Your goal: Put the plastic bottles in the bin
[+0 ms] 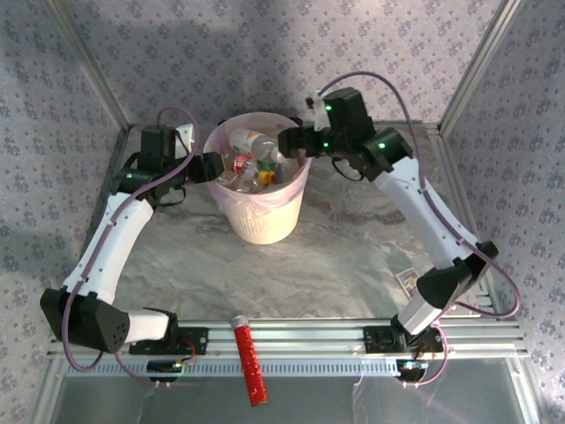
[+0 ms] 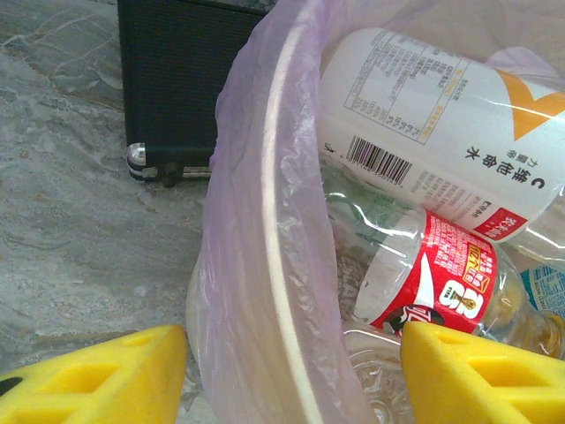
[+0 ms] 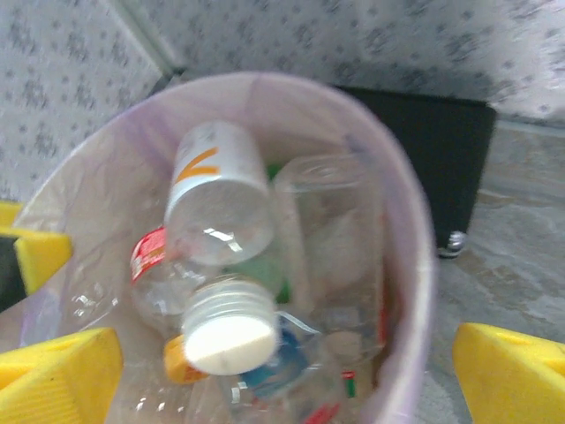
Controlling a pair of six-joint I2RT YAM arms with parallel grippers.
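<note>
The pale-pink bin (image 1: 265,221) stands mid-table with a thin liner over its rim (image 2: 274,177). Several plastic bottles lie inside: a white-capped, white-labelled one with an orange mark (image 2: 441,115) (image 3: 221,190) (image 1: 247,140), a red-labelled clear one (image 2: 450,274) (image 3: 150,256), and other clear ones. My left gripper (image 1: 216,166) (image 2: 291,380) is open at the bin's left side, one yellow finger (image 2: 88,380) outside the rim and the other over the bottles. My right gripper (image 1: 287,141) (image 3: 282,380) hangs open over the bin's right side, holding nothing.
A red glittery tube (image 1: 249,364) lies on the front rail between the arm bases. A small flat card (image 1: 410,281) rests near the right arm's elbow. A black box (image 2: 185,79) (image 3: 424,150) sits on the table just beside the bin. Patterned walls close in the back and sides.
</note>
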